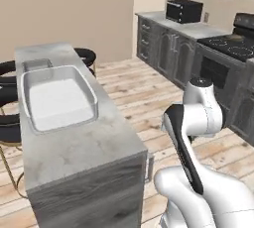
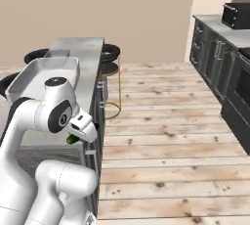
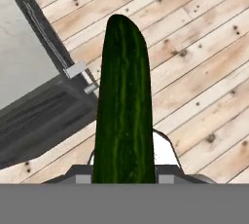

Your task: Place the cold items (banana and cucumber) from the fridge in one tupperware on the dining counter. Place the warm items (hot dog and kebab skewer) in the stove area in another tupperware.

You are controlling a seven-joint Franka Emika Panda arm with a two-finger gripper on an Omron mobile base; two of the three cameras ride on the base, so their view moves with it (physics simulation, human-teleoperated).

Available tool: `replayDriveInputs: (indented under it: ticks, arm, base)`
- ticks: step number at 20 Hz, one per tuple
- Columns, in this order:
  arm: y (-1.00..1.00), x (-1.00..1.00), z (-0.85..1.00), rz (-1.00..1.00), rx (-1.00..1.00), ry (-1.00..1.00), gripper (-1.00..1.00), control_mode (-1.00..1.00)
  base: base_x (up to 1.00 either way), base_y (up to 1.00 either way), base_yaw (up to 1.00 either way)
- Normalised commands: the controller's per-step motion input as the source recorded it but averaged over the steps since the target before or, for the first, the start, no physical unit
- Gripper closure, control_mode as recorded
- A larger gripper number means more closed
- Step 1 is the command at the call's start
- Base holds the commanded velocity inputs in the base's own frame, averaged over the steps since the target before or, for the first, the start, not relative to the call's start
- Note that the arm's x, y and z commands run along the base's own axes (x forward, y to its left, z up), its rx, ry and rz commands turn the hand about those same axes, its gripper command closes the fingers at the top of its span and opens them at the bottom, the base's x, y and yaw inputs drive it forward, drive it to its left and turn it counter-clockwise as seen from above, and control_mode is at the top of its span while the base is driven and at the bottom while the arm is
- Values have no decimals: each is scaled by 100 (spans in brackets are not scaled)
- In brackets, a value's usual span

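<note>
A dark green cucumber (image 3: 124, 101) stands up the middle of the hand view, with my gripper (image 3: 124, 178) shut on its lower end. In the right base view its green end (image 2: 72, 139) pokes out under the gripper (image 2: 79, 132), beside the dining counter (image 2: 90, 48), above the wooden floor. On the counter lies a large pale tupperware (image 1: 57, 98) (image 2: 44, 75), open and holding nothing. Behind it sits a smaller tupperware (image 1: 37, 64). The stove (image 1: 233, 46) is at the far right. The banana, hot dog, kebab skewer and fridge are out of view.
Black round stools (image 1: 84, 56) (image 2: 110, 53) stand along the far side of the counter. Dark cabinets with a black microwave (image 1: 183, 11) (image 2: 237, 16) line the right wall. Open wooden floor (image 2: 166, 121) lies between counter and cabinets.
</note>
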Motion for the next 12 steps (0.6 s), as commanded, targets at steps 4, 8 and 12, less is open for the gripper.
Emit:
replayDriveInputs:
  ticks: [4,8,12]
  arm:
    - [0,0,0,0,0,0,100,100]
    - [0,0,0,0,0,0,100,100]
    - [0,0,0,0,0,0,100,100]
  base:
    - [-39,41,97]
    - [-56,86,75]
    - [12,100,23]
